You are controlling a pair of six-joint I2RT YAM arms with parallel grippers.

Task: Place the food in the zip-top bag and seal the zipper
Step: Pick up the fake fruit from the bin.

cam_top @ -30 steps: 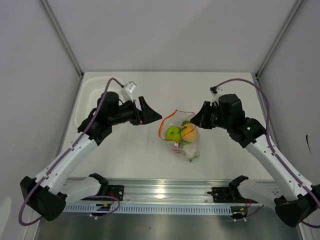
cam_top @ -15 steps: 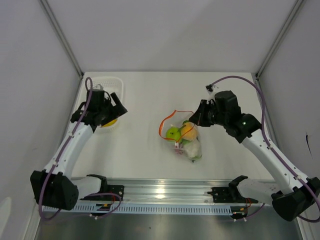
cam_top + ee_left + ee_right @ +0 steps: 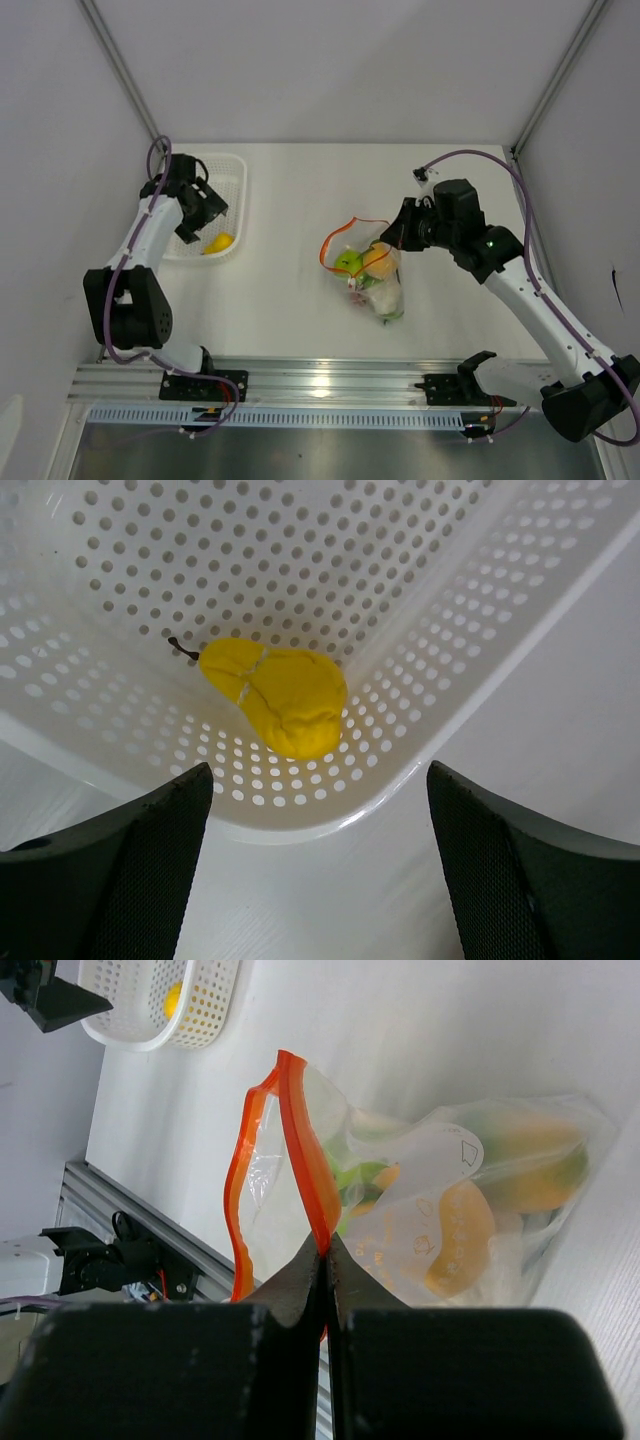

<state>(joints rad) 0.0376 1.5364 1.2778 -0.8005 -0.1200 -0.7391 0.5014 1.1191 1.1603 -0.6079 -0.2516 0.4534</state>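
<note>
Centre frame, the clear zip-top bag [image 3: 385, 290] bulges with green and orange food [image 3: 375, 261], its orange-red zipper [image 3: 303, 1140] gaping, pinched by the right gripper [image 3: 325, 1248]; left gripper [image 3: 320, 785] spread over a yellow pear [image 3: 280, 692] in the basket [image 3: 480, 650].

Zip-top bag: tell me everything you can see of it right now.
The zip-top bag is crinkly clear plastic with an orange-red zipper strip along its mouth, which gapes open in a loop. It hangs over the white table, holding a green apple, an orange fruit and pale pieces. The right gripper, shut, pinches one side of the strip.
</note>
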